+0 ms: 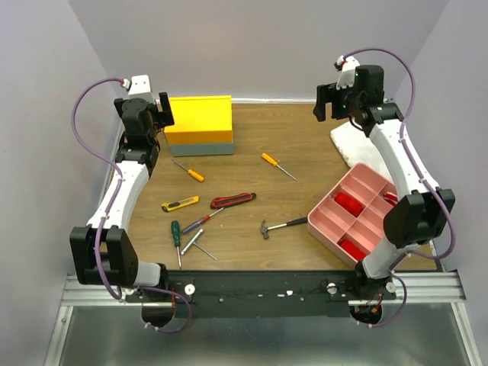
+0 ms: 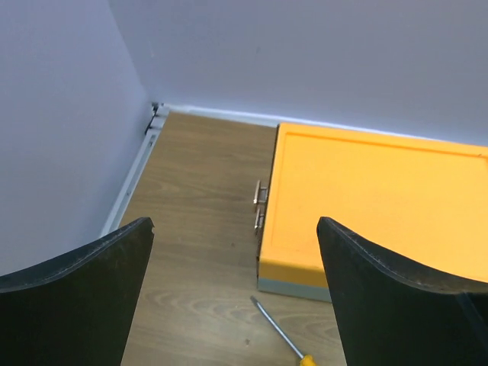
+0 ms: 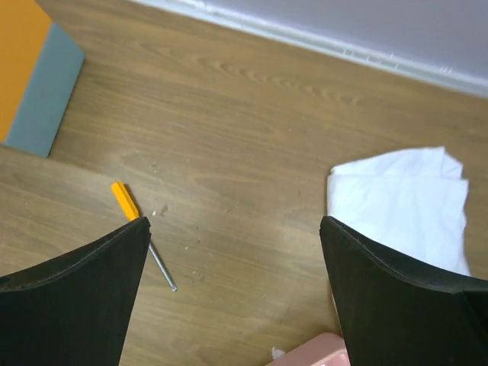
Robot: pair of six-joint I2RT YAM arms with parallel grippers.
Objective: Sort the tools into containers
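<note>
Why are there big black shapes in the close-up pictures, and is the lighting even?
Left wrist view: those are the left fingers, close to the lens, dark and featureless; the yellow box is sharp. Right wrist view: the right fingers likewise; the white cloth looks washed out. Top external view: even, soft light, only faint shadows under the hammer.

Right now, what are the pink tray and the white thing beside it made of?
Pink tray: probably plastic, smooth with thin moulded dividers. White thing: likely cloth or paper towel, with soft folds and rumpled edges; I can't tell which.
</note>
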